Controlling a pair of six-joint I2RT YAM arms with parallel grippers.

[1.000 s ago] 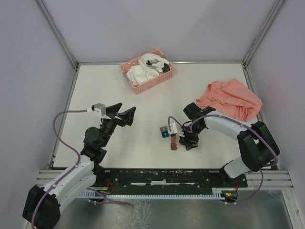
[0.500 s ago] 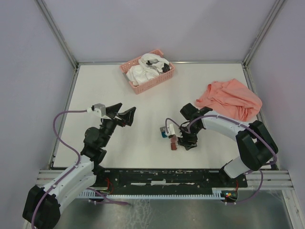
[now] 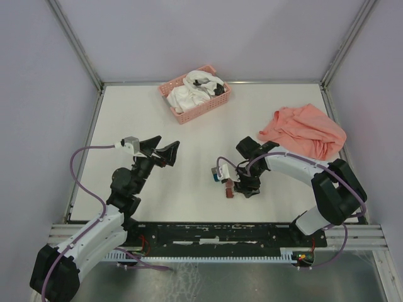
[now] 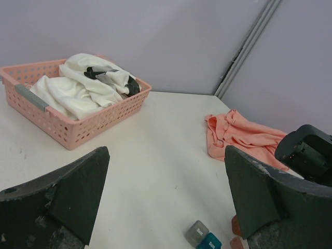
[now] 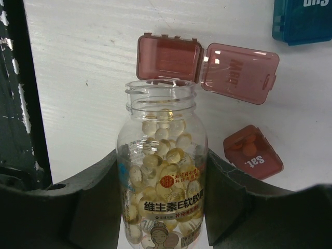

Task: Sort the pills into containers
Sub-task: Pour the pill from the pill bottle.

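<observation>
White-and-black arms [image 3: 94, 234], lilac cables [image 3: 72, 168]

Jar [image 5: 162, 199] label: black print "维生素E软胶囊", red round logo above it, smaller line below unreadable.
Closed dark red box [image 5: 253, 153], 4 o'clock of jar mouth: white "Sat."
Open dark red box [image 5: 238, 67], 1 o'clock: embossed lid letters, unclear.
Teal box [image 5: 303, 18]: white letters cut off.
Grey box [image 4: 197, 232]: white mark, too small.
</observation>
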